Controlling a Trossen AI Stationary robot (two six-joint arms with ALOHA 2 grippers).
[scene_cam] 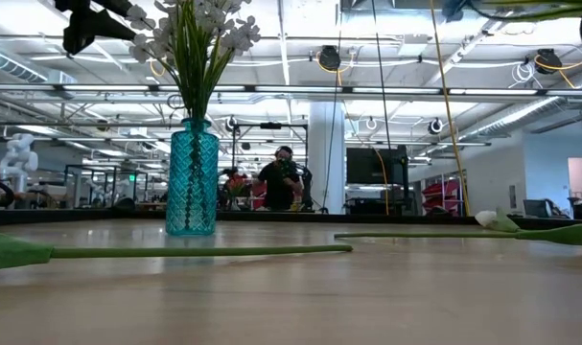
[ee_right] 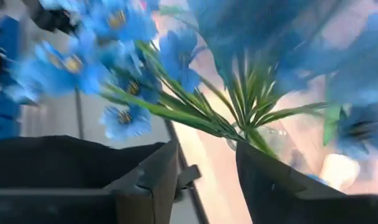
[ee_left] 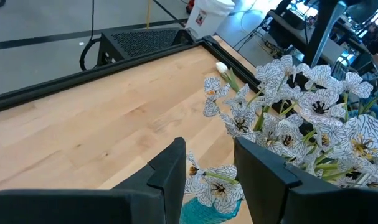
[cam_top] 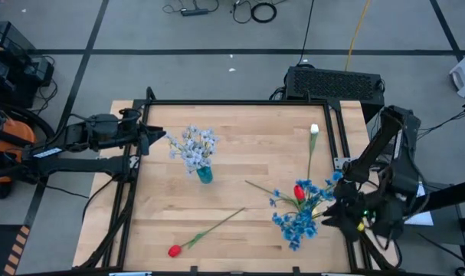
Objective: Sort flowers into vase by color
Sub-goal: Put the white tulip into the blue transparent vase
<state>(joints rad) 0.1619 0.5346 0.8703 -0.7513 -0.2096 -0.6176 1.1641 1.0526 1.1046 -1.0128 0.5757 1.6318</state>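
A teal vase stands left of centre and holds pale blue-white flowers. My left gripper hovers open just left of those blooms, touching nothing. At the right, my right gripper is closing over a bright blue spray, whose blooms fill the right wrist view. A red tulip shows among the blue blooms. On the table lie a white tulip and a second red tulip, each flat on its stem. My right gripper does not hold the blue spray, whose green stems gather beyond its open fingers. The fingers are still apart. The spray spreads out beyond the fingertips. Its blooms show high in the low view, clear of the table.
A black frame rail runs around the wooden table. A long green stem crosses the near table, and another stem lies at the right. A person stands far behind the table.
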